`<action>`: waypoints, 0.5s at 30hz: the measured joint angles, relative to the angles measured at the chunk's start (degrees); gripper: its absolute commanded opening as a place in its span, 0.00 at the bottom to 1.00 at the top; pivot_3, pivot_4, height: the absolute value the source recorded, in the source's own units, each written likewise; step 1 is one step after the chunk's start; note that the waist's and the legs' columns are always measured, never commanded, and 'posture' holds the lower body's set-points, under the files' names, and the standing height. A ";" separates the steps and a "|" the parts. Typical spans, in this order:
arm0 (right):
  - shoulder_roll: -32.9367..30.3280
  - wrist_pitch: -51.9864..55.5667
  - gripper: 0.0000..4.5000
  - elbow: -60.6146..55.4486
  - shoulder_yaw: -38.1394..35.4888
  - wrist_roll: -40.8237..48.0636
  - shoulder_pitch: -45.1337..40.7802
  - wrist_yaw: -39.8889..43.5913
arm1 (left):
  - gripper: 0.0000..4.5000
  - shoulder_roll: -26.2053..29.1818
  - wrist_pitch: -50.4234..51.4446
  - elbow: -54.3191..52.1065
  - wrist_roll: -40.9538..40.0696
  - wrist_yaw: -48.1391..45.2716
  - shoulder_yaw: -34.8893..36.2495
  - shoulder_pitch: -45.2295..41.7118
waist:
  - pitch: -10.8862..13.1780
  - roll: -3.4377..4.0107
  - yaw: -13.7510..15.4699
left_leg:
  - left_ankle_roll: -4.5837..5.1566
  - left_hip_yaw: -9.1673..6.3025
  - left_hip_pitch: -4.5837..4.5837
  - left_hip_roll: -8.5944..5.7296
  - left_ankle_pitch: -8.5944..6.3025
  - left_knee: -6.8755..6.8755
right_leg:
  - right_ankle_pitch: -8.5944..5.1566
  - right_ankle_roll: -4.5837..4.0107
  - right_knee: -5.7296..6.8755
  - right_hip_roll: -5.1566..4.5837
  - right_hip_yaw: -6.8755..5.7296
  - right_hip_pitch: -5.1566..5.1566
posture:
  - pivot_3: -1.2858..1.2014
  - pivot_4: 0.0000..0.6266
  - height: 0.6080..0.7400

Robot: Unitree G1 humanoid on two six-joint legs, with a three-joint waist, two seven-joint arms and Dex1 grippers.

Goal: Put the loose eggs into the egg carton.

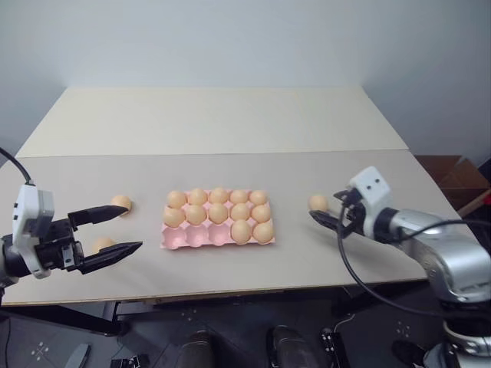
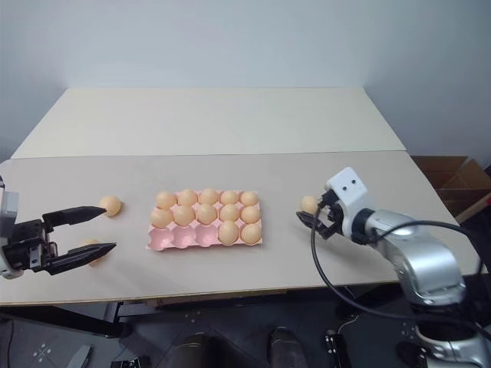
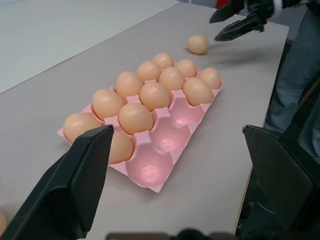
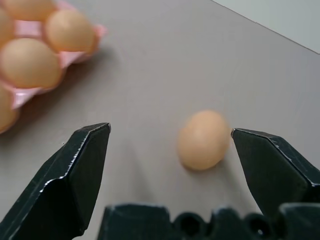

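your right gripper [image 4: 165,165] is standing wide open and holding nothing, with one loose egg [image 4: 203,139] lying on the surface [image 1: 230,165] between its two fingers, nearer one finger [image 4: 272,167] than the other and touching neither. seen from the head, that egg [image 1: 318,202] is sitting just off the fingertips, between the gripper and the egg carton [image 1: 219,218]. bare surface is lying open between this egg and the carton's near side.

your left gripper [image 1: 115,230] is also gaping fully open and empty. one loose egg [image 1: 120,203] is lying just beyond its farther fingertip, and another egg [image 1: 102,244] is lying on the surface beneath the raised fingers, partly hidden by them. the carton is lying past this gripper, toward the other arm.

the carton is holding twelve eggs, and three cups [image 3: 165,150] are standing empty in the row nearest you, at the end toward the left gripper. that row is running close to the surface's front edge, so room is tighter there. behind the carton the surface is lying wide and bare to the far wall.
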 measured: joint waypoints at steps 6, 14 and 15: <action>2.70 0.95 1.00 7.34 4.43 -4.56 -3.97 -2.11 | 1.00 -0.14 0.00 -0.32 -0.01 0.13 0.41 1.00 | 0.00 0.00 0.05 | 0.00 0.03 -0.12 -0.01 0.00 0.00 | 0.12 0.17 0.00 -0.01 0.02 -0.14 | 0.52 0.24 1.00; 7.81 0.69 0.50 12.71 5.86 -7.76 -6.47 -3.80 | 1.00 -0.15 0.02 -0.92 -0.14 0.29 0.80 1.17 | 0.00 0.02 -0.28 | 0.00 0.04 -0.09 0.02 0.01 0.00 | 0.12 0.16 0.12 0.03 0.06 -0.20 | 0.52 0.24 1.00; 7.80 0.70 0.42 11.56 5.75 -7.78 -6.37 -3.69 | 1.00 -0.15 0.03 -1.01 -0.21 0.27 1.15 1.32 | 0.00 0.02 -0.27 | 0.00 0.05 -0.11 0.02 0.01 0.00 | 0.12 0.16 0.11 0.03 0.06 -0.22 | 0.52 0.24 1.00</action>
